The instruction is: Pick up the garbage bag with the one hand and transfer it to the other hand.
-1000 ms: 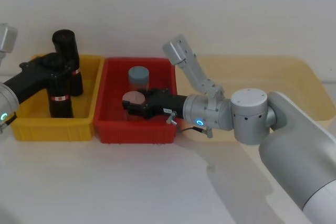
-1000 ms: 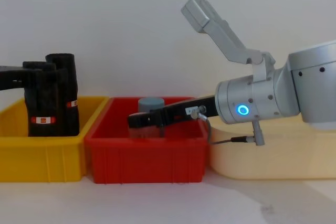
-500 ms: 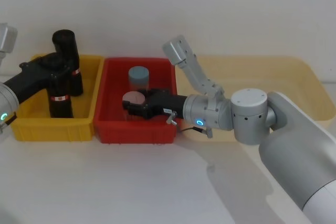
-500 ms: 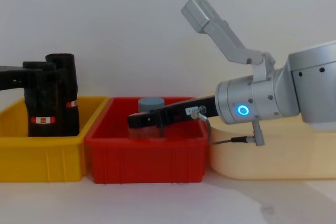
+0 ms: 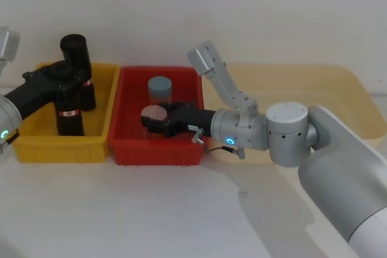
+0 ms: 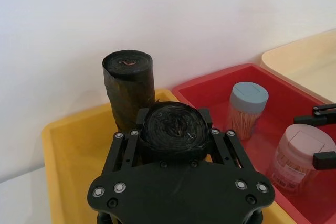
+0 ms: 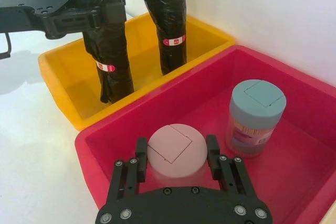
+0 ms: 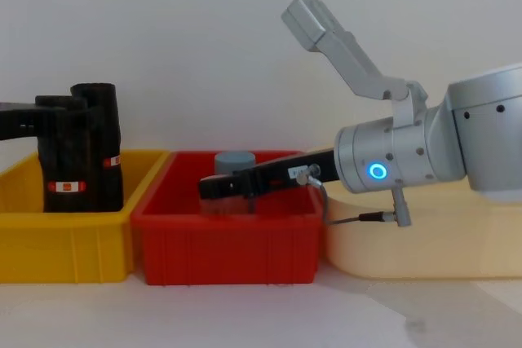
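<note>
The garbage bag [image 5: 70, 116] is the nearer of two black rolls with red-and-white bands, upright in the yellow bin [image 5: 60, 147]. My left gripper [image 5: 65, 77] is shut around its top; from the left wrist its fingers [image 6: 139, 125] press the sides of the garbage bag [image 6: 176, 127]. The right wrist view shows the garbage bag [image 7: 111, 59] standing on the bin floor with the left gripper [image 7: 97, 10] clasped on it. My right gripper [image 5: 154, 122] is in the red bin [image 5: 154, 153], its fingers [image 7: 140, 153] against the pink-lidded jar [image 7: 174, 150].
The second roll [image 5: 75, 49] stands just behind the held one. A blue-lidded jar [image 5: 160, 87] stands behind the pink one in the red bin. A cream tray [image 5: 338, 89] lies to the right. White tabletop runs in front of the bins.
</note>
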Motion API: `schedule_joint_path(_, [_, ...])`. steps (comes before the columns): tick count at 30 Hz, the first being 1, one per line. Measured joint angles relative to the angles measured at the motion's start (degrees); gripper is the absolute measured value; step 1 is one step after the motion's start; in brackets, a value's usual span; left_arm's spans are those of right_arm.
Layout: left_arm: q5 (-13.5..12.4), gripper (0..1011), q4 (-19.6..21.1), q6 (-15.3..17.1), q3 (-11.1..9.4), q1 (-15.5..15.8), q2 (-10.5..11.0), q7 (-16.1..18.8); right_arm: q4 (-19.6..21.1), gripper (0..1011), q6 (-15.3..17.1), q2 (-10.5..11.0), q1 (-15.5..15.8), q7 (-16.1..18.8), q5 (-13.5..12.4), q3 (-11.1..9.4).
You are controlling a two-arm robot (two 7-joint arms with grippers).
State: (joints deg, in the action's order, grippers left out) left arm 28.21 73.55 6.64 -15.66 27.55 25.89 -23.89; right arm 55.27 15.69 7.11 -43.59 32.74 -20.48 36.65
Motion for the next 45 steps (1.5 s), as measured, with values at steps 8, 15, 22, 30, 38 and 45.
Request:
schedule_joint_path(8, [0.0,532,0.0,0.0,0.0,0.0,0.0,0.0,0.0,647,0.0,0.0,0.0,0.0,0.0,0.0])
schedule_joint_path(15, [0.0,531,0.0,0.0,0.0,0.0,0.0,0.0,0.0,647,0.0,0.0,0.0,0.0,0.0,0.0])
schedule_joint_path(22, [-0.2,531,0.2,-0.1,0.1,0.0,-0.1,0.0,0.3,647,-0.2,0.1,0.2,0.0,0.1,0.0])
schedule_joint_path(30, [-0.7,531,2.2,-0.4,0.8,-0.1,0.1,0.6,2.8,647,-1.7,1.2,0.9,0.0,0.4,-0.4])
schedule_joint_path(38, [-0.7,532,6.4,0.0,2.4,-0.1,1.0,1.4,7.3,647,-2.7,2.8,1.3,-0.5,0.4,-1.3])
schedule_joint_path(45, [-0.1,531,10.5,0.4,3.8,0.5,1.8,1.9,13.7,647,-3.1,5.1,1.8,-1.6,0.0,-2.9])
